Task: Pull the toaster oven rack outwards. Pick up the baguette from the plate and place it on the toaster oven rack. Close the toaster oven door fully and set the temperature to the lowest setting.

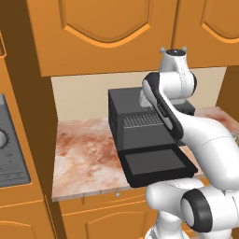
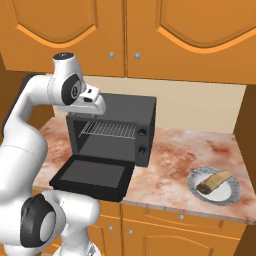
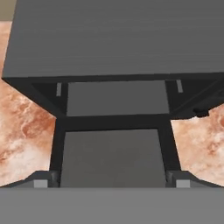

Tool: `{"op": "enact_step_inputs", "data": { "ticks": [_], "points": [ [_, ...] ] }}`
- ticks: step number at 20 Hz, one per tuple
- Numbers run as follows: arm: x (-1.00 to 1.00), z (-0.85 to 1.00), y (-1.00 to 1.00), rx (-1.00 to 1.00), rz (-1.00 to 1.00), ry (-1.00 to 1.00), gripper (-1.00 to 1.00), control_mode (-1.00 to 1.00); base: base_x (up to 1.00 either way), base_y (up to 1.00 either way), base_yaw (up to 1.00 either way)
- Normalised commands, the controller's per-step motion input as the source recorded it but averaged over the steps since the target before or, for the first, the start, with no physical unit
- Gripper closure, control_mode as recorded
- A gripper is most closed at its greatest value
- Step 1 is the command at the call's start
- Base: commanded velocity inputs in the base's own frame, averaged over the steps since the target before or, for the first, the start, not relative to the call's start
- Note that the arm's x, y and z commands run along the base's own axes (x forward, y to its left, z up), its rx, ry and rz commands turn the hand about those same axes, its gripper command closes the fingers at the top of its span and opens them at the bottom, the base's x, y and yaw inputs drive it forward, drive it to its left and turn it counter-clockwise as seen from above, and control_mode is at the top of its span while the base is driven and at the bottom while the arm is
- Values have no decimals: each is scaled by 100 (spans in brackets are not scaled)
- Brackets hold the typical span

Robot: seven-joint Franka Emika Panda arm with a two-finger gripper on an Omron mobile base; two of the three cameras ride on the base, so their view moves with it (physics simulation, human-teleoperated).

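The toaster oven rack (image 2: 111,130) sits fully inside the toaster oven (image 2: 125,112), level, about mid-height in the cavity, its front wire not yet drawn past the opening; the left base view shows it as a grey grid (image 1: 141,121) behind the arm. Below it the toaster oven door (image 2: 93,176) lies dropped flat toward the near edge of the bench (image 2: 175,155). Step 1 of the task, pulling the rack out, looks to be in hand and not yet begun. The pincer (image 3: 112,186) hangs above and in front of the oven, looking down over its top and the open door, its fingertips (image 3: 41,183) spread wide with nothing between them. The next move likely calls for lowering and reaching into the opening to catch the rack's front edge. The baguette (image 2: 214,181) waits on the plate (image 2: 227,197), well apart to the right.
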Motion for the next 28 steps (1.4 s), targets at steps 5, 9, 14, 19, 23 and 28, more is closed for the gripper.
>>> {"op": "enact_step_inputs", "data": {
  "ticks": [5,9,14,19,23,28],
  "points": [
    [0,-1,-3,2,-21,0,-100,-100,0,0,0],
    [0,0,-1,0,-16,0,-100,-100,0,0,0],
    [0,0,-5,1,-8,0,-100,-100,0,0,0],
    [-28,0,-7,3,-2,-14,-100,-100,0,0,0],
    [-67,-1,0,0,0,-23,-100,-100,0,0,0],
    [-13,-6,0,20,3,-23,-100,-100,0,0,0]
  ]
}}
